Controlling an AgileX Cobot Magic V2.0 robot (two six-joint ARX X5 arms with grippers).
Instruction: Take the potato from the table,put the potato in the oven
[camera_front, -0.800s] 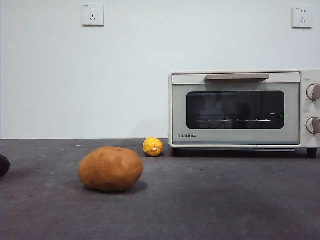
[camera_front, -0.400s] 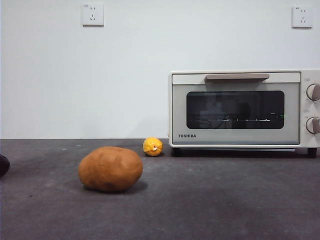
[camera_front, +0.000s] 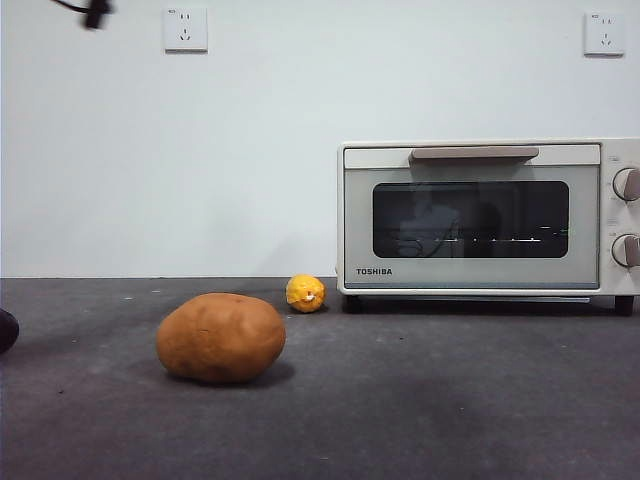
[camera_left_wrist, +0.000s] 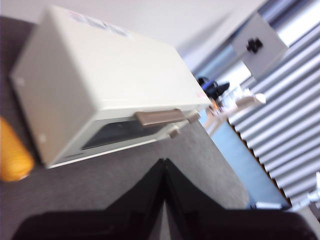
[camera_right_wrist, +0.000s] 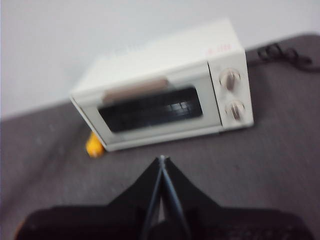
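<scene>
The potato (camera_front: 221, 338), large, oval and orange-brown, lies on the dark grey table (camera_front: 450, 400) left of centre, with nothing touching it. The cream oven (camera_front: 490, 220) stands at the back right with its dark glass door closed. In the left wrist view, my left gripper (camera_left_wrist: 164, 162) is shut and empty, high above the table and facing the oven (camera_left_wrist: 100, 95) from its side. My right gripper (camera_right_wrist: 161, 160) is shut and empty too, well back from the oven (camera_right_wrist: 165, 85). A black arm tip (camera_front: 95, 12) shows at the front view's top left corner.
A small yellow lumpy ball (camera_front: 305, 293) sits by the oven's left front foot. It also shows in the right wrist view (camera_right_wrist: 94, 146). A dark purple object (camera_front: 7, 330) peeks in at the left edge. A black cable (camera_right_wrist: 280, 52) lies behind the oven.
A black arm tip has come into the top left corner of the front view. The potato, the ball and the oven have not moved.
</scene>
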